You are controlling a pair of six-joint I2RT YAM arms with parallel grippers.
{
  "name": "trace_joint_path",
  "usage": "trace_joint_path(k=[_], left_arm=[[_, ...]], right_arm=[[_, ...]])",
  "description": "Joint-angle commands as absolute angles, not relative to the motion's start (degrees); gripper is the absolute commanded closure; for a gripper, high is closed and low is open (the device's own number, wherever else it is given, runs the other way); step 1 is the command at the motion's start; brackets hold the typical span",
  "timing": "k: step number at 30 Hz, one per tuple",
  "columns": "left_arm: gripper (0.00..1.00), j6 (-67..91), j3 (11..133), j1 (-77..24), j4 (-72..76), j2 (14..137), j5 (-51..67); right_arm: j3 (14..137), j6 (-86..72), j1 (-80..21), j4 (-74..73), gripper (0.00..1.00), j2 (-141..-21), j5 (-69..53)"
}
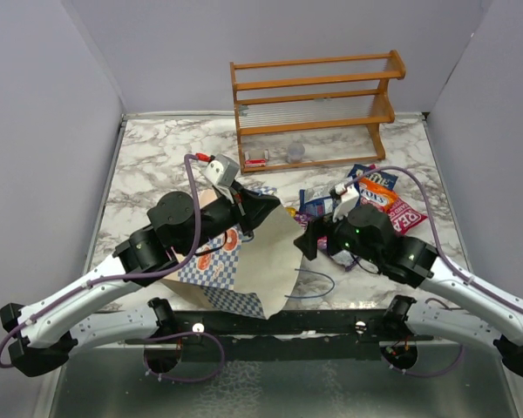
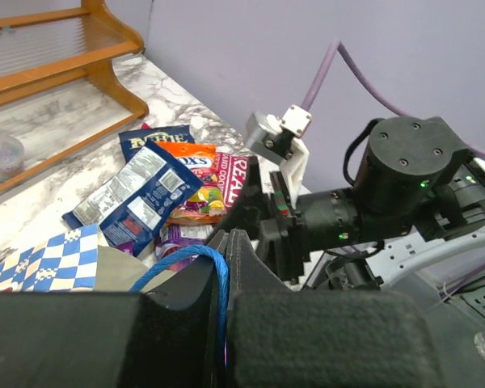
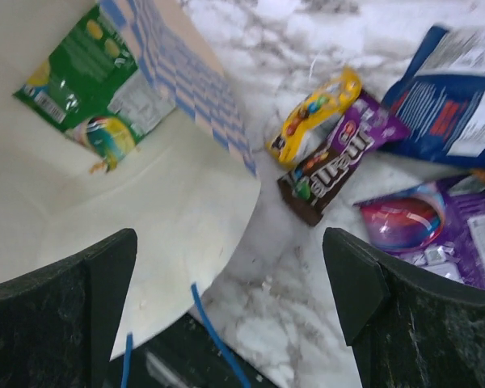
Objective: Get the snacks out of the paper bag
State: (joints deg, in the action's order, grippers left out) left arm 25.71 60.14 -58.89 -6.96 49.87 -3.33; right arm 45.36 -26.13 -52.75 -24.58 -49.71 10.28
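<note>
1. my left gripper [image 2: 228,242] is pinched shut on the blue cord handle [image 2: 202,263], lifting one lip of the paper bag [image 3: 186,210].
2. my right gripper [image 3: 226,267] hangs at the bag's mouth with its jaws spread wide and nothing between them.
3. deep inside, at the far end of the bag, lies a green-yellow packet [image 3: 81,77] (the only snack i can see in there).
4. to do this well, i judge the left pinch should hold steady so the mouth stays open. the right should slide in low and close on the packet's near edge, not the paper.
5. right of the bag, on the marble table [image 3: 291,323], lie a brown packet [image 3: 339,153], a purple packet [image 3: 436,226] and a dark blue packet [image 3: 461,97].
</note>
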Motion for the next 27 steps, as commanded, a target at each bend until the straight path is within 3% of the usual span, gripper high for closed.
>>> trace_joint_path(k=[1,7,12,18,22,24,27], left_arm=[[1.0,23.31,60.91,-59.06,-7.47,49.12,-6.95],[1.0,22.18,59.96,-59.06,-11.77,44.06,-12.29],[1.0,22.76,60.22,-59.06,-11.73,41.82,-12.28],[1.0,22.28,61.55,-59.06,-13.75,40.23,-16.54],[1.0,20.79,62.42,-59.06,-12.84,39.71,-20.48],[1.0,20.32,63.04,-59.06,-12.48,39.62,-22.94],[1.0,19.9,63.12,-59.06,-10.98,39.39,-26.57]], right_arm=[[45.35,-34.67,-52.71,-35.87,0.0,-44.79,2.6],[39.64,-43.18,-52.71,-37.38,0.0,-40.3,-0.52],[31.65,-46.74,-52.7,-25.38,0.04,-40.9,-11.46],[33.98,-43.04,-52.69,-12.85,0.35,-45.86,-22.34],[35.23,-40.1,-53.07,-0.75,0.67,-50.53,-36.2],[38.14,-38.42,-53.36,-1.13,0.75,-52.51,-36.33],[40.99,-38.32,-53.7,1.63,0.75,-53.7,-37.98]])
